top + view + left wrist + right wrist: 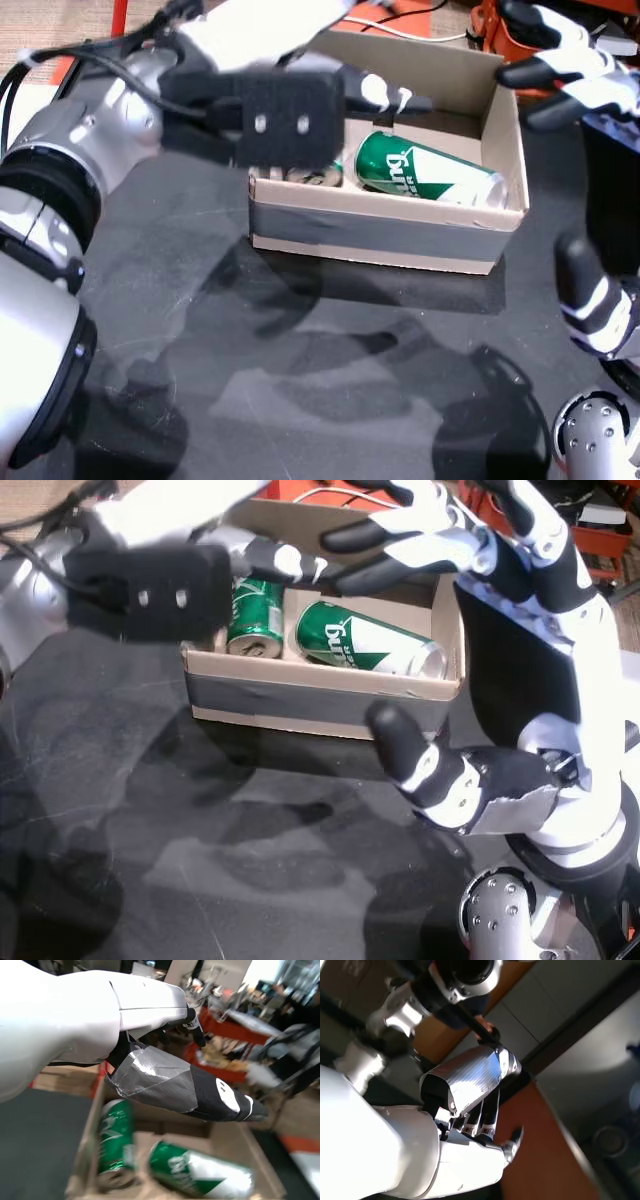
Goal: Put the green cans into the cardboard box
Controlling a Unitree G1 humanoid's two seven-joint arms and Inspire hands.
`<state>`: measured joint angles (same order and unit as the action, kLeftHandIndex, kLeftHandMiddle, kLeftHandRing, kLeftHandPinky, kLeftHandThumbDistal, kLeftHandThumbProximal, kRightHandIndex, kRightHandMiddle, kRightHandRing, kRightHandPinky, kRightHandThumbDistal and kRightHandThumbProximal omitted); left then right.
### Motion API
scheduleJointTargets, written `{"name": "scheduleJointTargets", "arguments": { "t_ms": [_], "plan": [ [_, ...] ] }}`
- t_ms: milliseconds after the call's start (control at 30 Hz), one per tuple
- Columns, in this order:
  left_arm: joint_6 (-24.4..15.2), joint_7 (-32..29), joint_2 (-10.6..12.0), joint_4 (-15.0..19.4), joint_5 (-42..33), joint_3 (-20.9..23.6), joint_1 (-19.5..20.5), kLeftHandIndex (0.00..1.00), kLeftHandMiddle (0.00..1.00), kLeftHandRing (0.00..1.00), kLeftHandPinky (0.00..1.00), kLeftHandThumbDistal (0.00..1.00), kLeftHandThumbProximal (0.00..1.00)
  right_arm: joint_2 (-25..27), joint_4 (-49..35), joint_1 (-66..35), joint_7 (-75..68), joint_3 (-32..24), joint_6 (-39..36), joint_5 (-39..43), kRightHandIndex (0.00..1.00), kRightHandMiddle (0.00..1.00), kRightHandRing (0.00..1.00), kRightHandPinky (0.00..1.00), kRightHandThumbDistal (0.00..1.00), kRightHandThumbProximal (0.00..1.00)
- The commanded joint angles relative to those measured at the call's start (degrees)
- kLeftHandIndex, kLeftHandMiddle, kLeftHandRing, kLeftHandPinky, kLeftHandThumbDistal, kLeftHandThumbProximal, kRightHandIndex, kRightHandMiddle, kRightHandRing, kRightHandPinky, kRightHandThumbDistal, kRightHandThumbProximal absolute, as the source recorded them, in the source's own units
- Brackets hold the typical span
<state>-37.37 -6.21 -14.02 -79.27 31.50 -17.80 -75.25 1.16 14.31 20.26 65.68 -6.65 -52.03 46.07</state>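
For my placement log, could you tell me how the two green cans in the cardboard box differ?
The left can lies along the box's depth, end facing the camera, mostly hidden under the left hand. The right can lies slanted across the box, side and white print showing, fully visible. Both are green and rest inside the cardboard box.

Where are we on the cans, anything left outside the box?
Two green cans lie inside the box: one at its left end, the other on its side beside it. Nothing is in hand: the left hand hovers open over the box, and the right hand is open and empty too. No can shows on the dark table, so loading looks finished; only pulling the arms back seems left.
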Motion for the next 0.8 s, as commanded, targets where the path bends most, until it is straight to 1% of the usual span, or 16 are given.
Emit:
{"name": "scheduleJointTargets", "arguments": {
  "t_ms": [0,67,100,133,167,200,233,267,367,433,500,533,633,667,700,767],
  "plan": [
    [-1.7,-4.2,-0.5,1.1,-4.4,3.7,-1.5,0.86,0.95,0.99,0.84,1.0,0.69,-0.2,-0.5,-0.5,0.0,-0.8,-1.8,-1.2,0.87,0.67,0.58,0.78,0.72,0.85],
    [-3.7,-8.0,-1.1,1.7,-8.8,7.6,-1.7,0.98,1.0,0.99,0.83,1.0,0.71,-2.0,0.2,0.2,-0.5,-2.0,-7.1,-2.8,0.81,0.64,0.58,0.87,0.78,0.82],
    [-5.4,-9.5,-1.6,2.1,-10.8,9.3,-1.6,1.0,1.0,0.98,0.83,1.0,0.74,-1.9,0.8,0.8,0.3,-2.1,-7.7,-2.4,0.82,0.64,0.58,0.86,0.84,0.77],
    [-6.8,-10.7,-2.0,2.5,-12.3,10.6,-1.5,1.0,1.0,0.97,0.82,1.0,0.75,-1.6,1.3,1.3,1.0,-2.0,-7.6,-1.8,0.84,0.65,0.58,0.84,0.84,0.75],
    [-9.5,-13.6,-2.2,3.0,-15.5,13.1,-1.1,1.0,0.99,0.95,0.81,1.0,0.72,-1.3,1.9,2.0,1.6,-1.9,-6.7,-1.0,0.83,0.63,0.56,0.77,0.74,0.8],
    [-11.4,-16.3,-2.3,3.4,-18.1,15.1,-0.7,0.99,0.97,0.94,0.8,1.0,0.71,-1.0,2.6,2.7,2.4,-1.9,-6.4,-0.3,0.81,0.62,0.56,0.75,0.8,0.85],
    [-13.7,-18.3,-2.5,3.9,-20.6,17.0,-0.2,0.95,0.94,0.93,0.8,1.0,0.72,-0.9,3.9,3.5,3.6,-2.5,-8.3,0.0,0.8,0.63,0.58,0.83,0.94,0.87],
    [-15.8,-20.7,-2.8,4.5,-23.4,19.0,0.5,0.89,0.92,0.92,0.79,1.0,0.73,-0.8,4.6,3.9,4.6,-2.9,-9.3,0.3,0.78,0.63,0.59,0.86,0.99,0.82],
    [-22.0,-28.4,-2.5,7.0,-33.4,25.4,3.6,0.77,0.81,0.87,0.77,1.0,0.71,-0.5,7.7,6.1,11.1,-4.8,-10.9,4.7,0.79,0.65,0.66,0.93,1.0,0.77],
    [-24.7,-34.9,-2.1,8.7,-40.0,28.9,6.3,0.77,0.78,0.87,0.77,0.93,0.71,-1.3,7.2,4.5,8.7,-5.2,-8.6,3.8,0.77,0.63,0.61,0.84,1.0,0.69],
    [-25.9,-42.2,-1.8,10.4,-47.1,32.6,10.0,0.79,0.79,0.85,0.77,0.91,0.7,-2.9,4.4,1.8,5.3,-5.1,-7.1,3.1,0.77,0.63,0.6,0.85,0.97,0.65],
    [-26.2,-45.8,-1.7,11.3,-50.3,34.1,11.9,0.81,0.8,0.85,0.77,0.89,0.69,-3.2,3.7,1.3,4.9,-5.3,-6.7,3.3,0.79,0.64,0.62,0.86,0.99,0.67],
    [-27.8,-55.2,-0.9,14.0,-58.9,38.3,16.5,0.74,0.75,0.82,0.77,0.96,0.7,-3.4,3.0,1.1,4.4,-6.9,-7.8,3.7,0.81,0.64,0.61,0.86,0.94,0.61],
    [-27.6,-58.4,-0.1,15.4,-62.1,39.7,18.2,0.72,0.75,0.83,0.79,0.99,0.77,-3.5,3.0,1.5,4.3,-7.5,-8.2,4.2,0.78,0.62,0.61,0.86,0.98,0.58],
    [-27.1,-61.5,1.1,17.2,-65.5,41.1,20.0,0.72,0.74,0.82,0.79,1.0,0.81,-4.3,3.8,2.8,5.1,-8.5,-9.3,5.7,0.72,0.59,0.6,0.85,1.0,0.62],
    [-25.4,-68.7,3.8,21.1,-72.7,43.9,23.2,0.72,0.74,0.81,0.79,0.98,0.78,-4.9,5.5,4.8,7.4,-10.1,-10.4,8.3,0.7,0.6,0.63,0.86,1.0,0.63]
  ]
}}
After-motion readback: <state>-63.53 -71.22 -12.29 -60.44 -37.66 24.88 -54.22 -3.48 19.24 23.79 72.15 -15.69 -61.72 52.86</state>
